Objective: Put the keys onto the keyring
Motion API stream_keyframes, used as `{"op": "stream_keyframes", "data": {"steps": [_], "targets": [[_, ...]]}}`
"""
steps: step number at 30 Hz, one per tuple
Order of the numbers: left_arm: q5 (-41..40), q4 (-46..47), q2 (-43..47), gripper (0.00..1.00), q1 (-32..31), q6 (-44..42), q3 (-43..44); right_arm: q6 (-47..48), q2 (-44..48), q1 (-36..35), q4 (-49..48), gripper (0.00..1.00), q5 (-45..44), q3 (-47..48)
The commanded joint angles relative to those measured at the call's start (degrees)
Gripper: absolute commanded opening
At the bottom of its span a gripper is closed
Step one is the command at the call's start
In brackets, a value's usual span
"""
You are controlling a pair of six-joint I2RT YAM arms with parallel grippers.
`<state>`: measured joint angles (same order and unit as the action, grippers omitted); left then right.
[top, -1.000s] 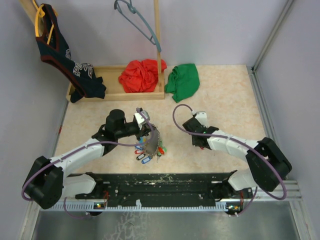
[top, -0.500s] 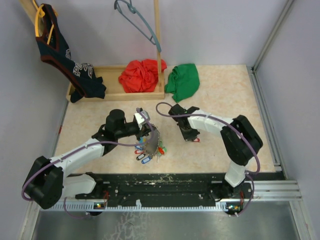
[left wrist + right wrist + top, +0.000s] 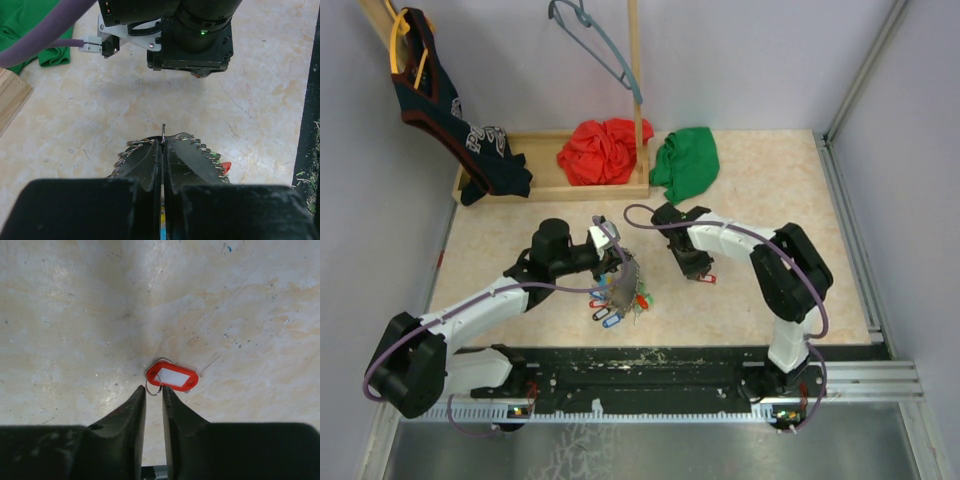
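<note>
My left gripper (image 3: 623, 268) is shut on the thin metal wire of the keyring (image 3: 632, 277), held above the table. The wire's end (image 3: 163, 131) pokes out past the closed fingertips. Several keys (image 3: 613, 304) with red, green and blue tags hang from it, their small rings fanning out on both sides (image 3: 207, 152). One loose key with a red tag (image 3: 171, 376) lies flat on the table; it also shows in the top view (image 3: 709, 279). My right gripper (image 3: 154, 388) is right at it, its jaws a narrow gap apart with the tag's small split ring between the tips.
A wooden tray (image 3: 550, 190) at the back holds a red cloth (image 3: 603, 150). A green cloth (image 3: 686, 162) lies beside it. A dark garment (image 3: 440, 105) and a blue-grey hanger (image 3: 595, 40) hang on a wooden post (image 3: 635, 60). A black rail (image 3: 640, 360) runs along the near edge.
My right arm has swung left toward the middle of the table and its gripper now sits at the loose red-tagged key. My left arm and the keyring have not moved.
</note>
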<state>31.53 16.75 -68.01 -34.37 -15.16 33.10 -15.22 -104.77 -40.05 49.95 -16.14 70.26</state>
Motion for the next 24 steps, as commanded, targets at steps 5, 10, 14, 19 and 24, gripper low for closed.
{"op": "stream_keyframes", "data": {"steps": [5, 10, 14, 19, 24], "targets": [[0.4, 0.7, 0.8, 0.0, -0.3, -0.1, 2.0, -1.3, 12.3, -0.6, -9.4, 0.31, 1.9, -5.3], [0.0, 0.8, 1.0, 0.0, -0.3, -0.1, 1.9, -4.9, 21.1, -0.6, -20.4, 0.31, 0.7, -15.9], [-0.1, 0.8, 1.0, 0.0, -0.3, -0.1, 1.9, -10.9, 27.9, -0.6, -29.1, 0.33, -0.4, -24.2], [0.0, 0.8, 1.0, 0.0, -0.3, 0.0, 1.9, -16.6, 30.7, -0.3, -34.8, 0.35, -1.1, -30.2], [0.0, 0.8, 1.2, 0.0, -0.3, 0.0, 1.8, -19.1, 31.0, 0.7, -38.8, 0.36, -2.2, -33.5]]}}
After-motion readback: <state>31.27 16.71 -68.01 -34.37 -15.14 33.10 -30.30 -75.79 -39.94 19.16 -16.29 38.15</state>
